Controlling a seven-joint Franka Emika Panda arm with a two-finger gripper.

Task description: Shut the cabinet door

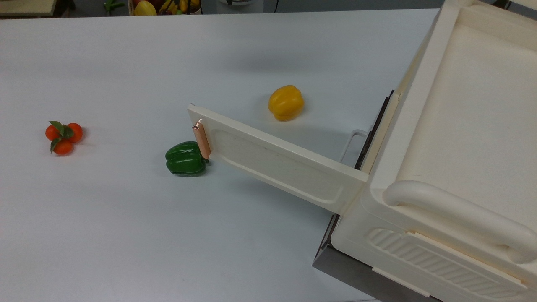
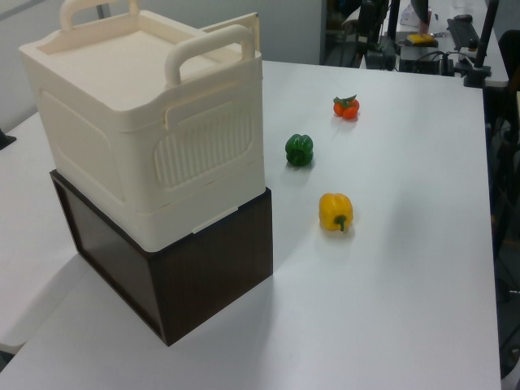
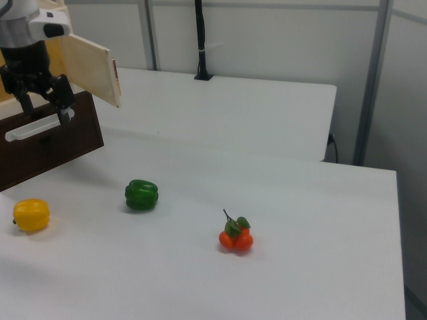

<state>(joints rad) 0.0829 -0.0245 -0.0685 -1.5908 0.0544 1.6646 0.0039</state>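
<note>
Claw [image 3: 47, 107] hangs open and empty just behind the cabinet door [image 1: 268, 157], which swings wide out over the tabletop [image 1: 126, 230], its copper handle [image 1: 202, 139] at the far end from the hinge, so closing it is not yet begun.

White arm [image 3: 27, 20], black tool [image 3: 47, 110]

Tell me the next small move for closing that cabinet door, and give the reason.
Probably bring the gripper round behind the cabinet door, on the green pepper's side, near the end with the copper handle. In the top view the door stands wide open, swung out over the table; in the right view the open gripper hangs beside it, not touching it.
</note>
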